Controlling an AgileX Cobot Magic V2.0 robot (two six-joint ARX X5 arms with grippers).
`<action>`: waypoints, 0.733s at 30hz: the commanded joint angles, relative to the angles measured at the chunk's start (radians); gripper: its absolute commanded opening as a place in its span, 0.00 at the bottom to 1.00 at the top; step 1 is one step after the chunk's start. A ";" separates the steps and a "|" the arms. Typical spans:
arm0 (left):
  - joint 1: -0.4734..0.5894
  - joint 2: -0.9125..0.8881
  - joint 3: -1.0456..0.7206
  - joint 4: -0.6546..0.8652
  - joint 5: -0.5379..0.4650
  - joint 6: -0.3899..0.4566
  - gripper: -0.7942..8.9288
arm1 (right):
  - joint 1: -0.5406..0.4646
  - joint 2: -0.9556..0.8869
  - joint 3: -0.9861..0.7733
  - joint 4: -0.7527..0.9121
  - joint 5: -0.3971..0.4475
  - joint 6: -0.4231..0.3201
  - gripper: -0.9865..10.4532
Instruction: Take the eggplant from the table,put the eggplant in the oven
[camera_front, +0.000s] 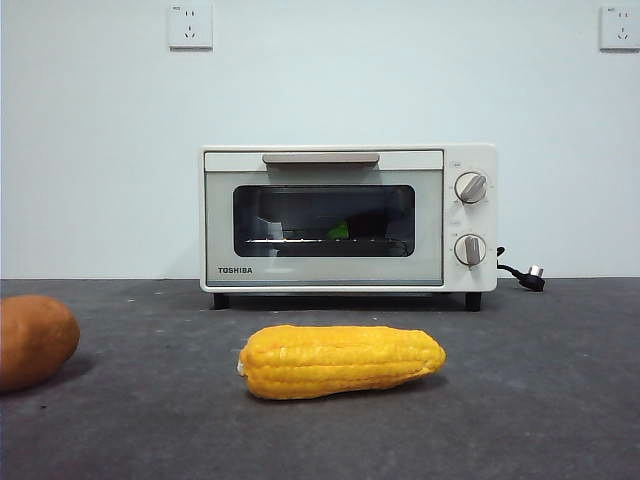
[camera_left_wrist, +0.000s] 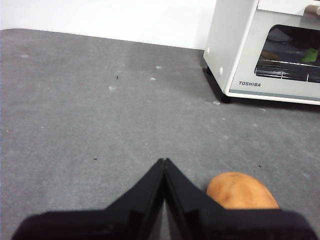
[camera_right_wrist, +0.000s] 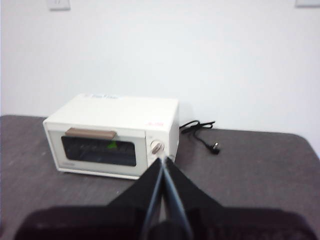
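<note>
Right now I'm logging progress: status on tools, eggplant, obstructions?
Left tool shut, empty, near potato. Right tool shut, empty, back from oven. Eggplant inside oven, green cap visible, door closed. Corn on table.

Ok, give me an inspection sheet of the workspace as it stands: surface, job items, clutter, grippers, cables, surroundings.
Surface: dark grey table, a few pale specks in the left wrist view.
Job's things: cream TOSHIBA oven, door shut; behind the glass a dark shape with a green tip on the rack, likely the eggplant. No eggplant on the table.
Clutter: yellow corn cob lying in front of the oven; orange-brown potato-like lump near the left gripper.
Grippers: left gripper shut, empty, above the table; right gripper shut, empty, facing the oven.
Cables: oven's black cord and plug loose on the table beside it.
Surroundings: white wall, two wall sockets.
</note>
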 joint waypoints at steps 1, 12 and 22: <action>-0.002 -0.001 -0.007 0.012 0.003 -0.009 0.08 | -0.043 -0.020 -0.016 0.036 -0.009 -0.011 0.09; -0.002 -0.001 -0.007 0.012 0.003 -0.009 0.08 | -0.060 -0.180 -0.364 0.378 -0.040 -0.002 0.09; -0.002 -0.001 -0.007 0.012 0.003 -0.009 0.08 | -0.058 -0.311 -0.838 0.698 -0.043 0.068 0.09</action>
